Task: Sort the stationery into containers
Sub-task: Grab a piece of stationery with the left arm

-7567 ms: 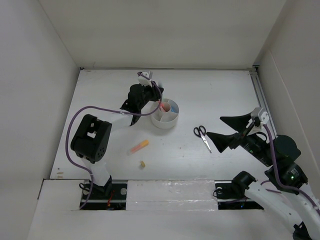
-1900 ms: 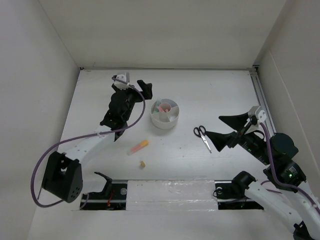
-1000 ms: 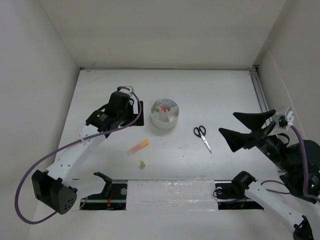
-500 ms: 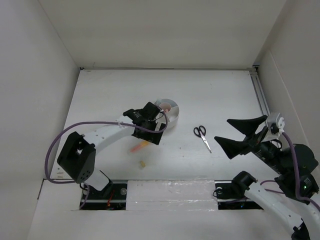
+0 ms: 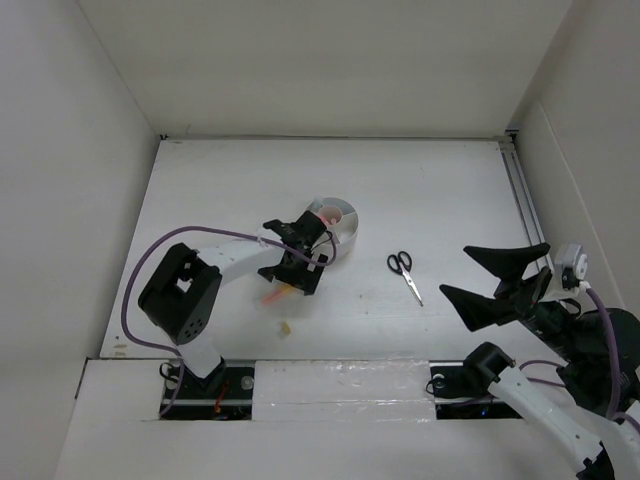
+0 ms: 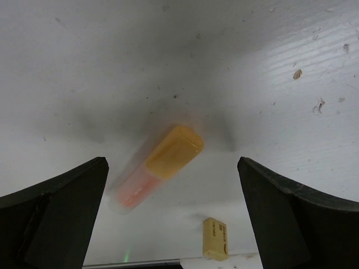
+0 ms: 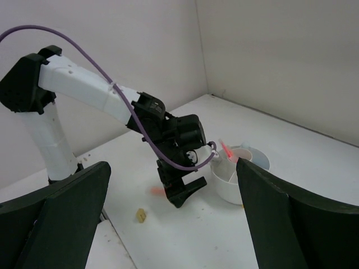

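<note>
An orange highlighter (image 6: 162, 162) lies flat on the white table, and my open left gripper (image 6: 171, 161) hangs just above it with a finger to each side, touching nothing. From above, that gripper (image 5: 295, 275) hides part of the highlighter (image 5: 271, 297). A small yellowish eraser (image 6: 215, 238) lies just nearer. The round white organizer (image 5: 340, 222) stands behind the left gripper with a pink pen (image 7: 227, 150) in it. Black-handled scissors (image 5: 404, 272) lie to its right. My right gripper (image 5: 495, 280) is open and empty, raised at the near right.
White walls close in the table on the left, back and right. A metal rail (image 5: 520, 190) runs along the right edge. The left arm's purple cable (image 5: 190, 240) loops over the table's left part.
My left arm has swung from left of the organizer down over the orange highlighter. The right arm has drawn back toward the near right. The left gripper has opened, and the right one stays open.
</note>
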